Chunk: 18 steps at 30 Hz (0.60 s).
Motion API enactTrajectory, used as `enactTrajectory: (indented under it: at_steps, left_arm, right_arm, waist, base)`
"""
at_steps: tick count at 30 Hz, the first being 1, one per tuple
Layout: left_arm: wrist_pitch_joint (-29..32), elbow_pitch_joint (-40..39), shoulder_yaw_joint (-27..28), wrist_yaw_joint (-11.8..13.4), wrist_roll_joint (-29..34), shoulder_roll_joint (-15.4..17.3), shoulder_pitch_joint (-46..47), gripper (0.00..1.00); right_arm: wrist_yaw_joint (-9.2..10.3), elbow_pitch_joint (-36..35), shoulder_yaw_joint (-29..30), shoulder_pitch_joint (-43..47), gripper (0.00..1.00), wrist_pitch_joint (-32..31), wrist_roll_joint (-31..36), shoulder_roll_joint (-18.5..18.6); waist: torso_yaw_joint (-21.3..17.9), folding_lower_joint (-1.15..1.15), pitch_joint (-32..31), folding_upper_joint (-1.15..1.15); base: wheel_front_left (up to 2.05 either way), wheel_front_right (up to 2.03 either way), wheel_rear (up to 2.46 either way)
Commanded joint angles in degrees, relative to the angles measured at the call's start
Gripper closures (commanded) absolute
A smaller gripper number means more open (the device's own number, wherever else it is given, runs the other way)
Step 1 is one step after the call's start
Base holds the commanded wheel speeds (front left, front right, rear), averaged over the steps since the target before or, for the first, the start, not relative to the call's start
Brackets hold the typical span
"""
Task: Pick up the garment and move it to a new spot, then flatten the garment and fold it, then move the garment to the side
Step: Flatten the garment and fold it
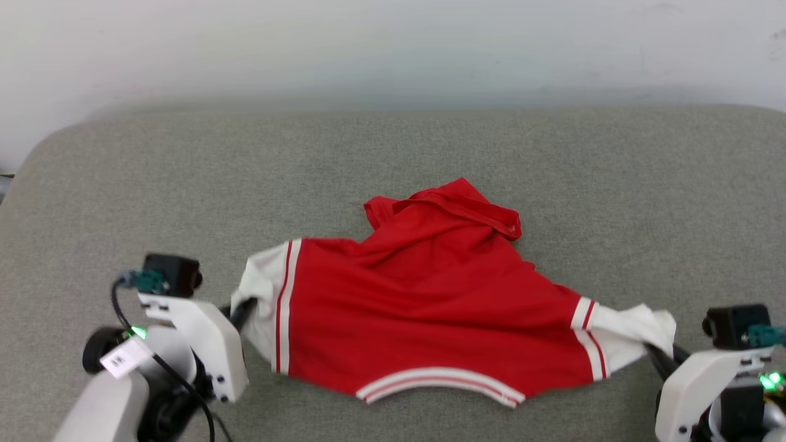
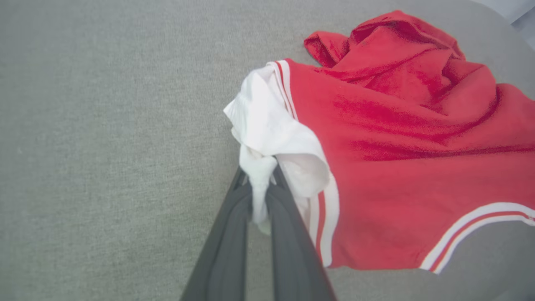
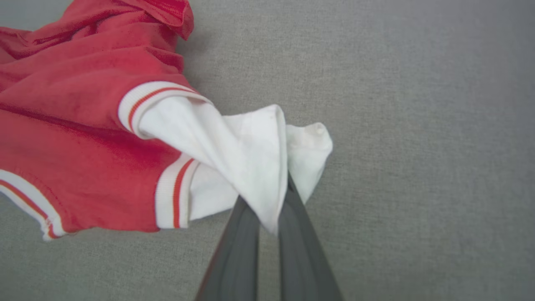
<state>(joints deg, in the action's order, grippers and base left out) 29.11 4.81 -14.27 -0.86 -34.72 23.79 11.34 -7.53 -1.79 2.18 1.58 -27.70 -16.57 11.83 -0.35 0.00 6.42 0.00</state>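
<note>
Red sports shirt (image 1: 424,294) spread between our two hands on the grey cloth-covered desk (image 1: 123,184).
We have our left hand (image 2: 260,188) pinched tight on the bunched left white sleeve (image 2: 267,121) and our right hand (image 3: 273,200) clamped on the right white sleeve (image 3: 238,146). The red body sags onto the desk between them, with the hem (image 1: 454,205) crumpled at the far side. We judge the fabric thin, light and limp, likely to slide on itself and wrinkle. The sleeve ends or the corners of the red hem (image 1: 439,380) look like the best holds for spreading it flat.
</note>
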Motion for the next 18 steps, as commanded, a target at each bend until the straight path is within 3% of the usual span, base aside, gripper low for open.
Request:
enactTrajectory:
  at_steps: [1,9,18]
  left_arm:
    - [-1.32,-1.16,1.10,-0.40,-0.10,0.63,2.40,1.00]
    - [-4.65,-2.78,1.90,-0.68,1.90,0.30,10.90,1.00]
    - [-11.78,5.04,1.99,-1.33,5.61,-1.54,27.37,1.00]
  right_arm:
    - [0.08,-0.10,0.06,-2.34,1.00,0.36,0.17,0.73]
    - [0.08,1.47,-0.58,-11.31,1.00,1.55,-0.11,1.91]
    - [0.08,8.40,-2.08,-29.37,1.00,5.23,-1.70,2.92]
  waist:
    - [0.39,0.00,-0.90,0.00]
    - [0.16,0.00,-2.54,0.00]
    - [-1.06,0.00,0.48,0.00]
  base:
    - [0.00,0.00,0.00]
    - [0.00,0.00,0.00]
    - [0.00,0.00,0.00]
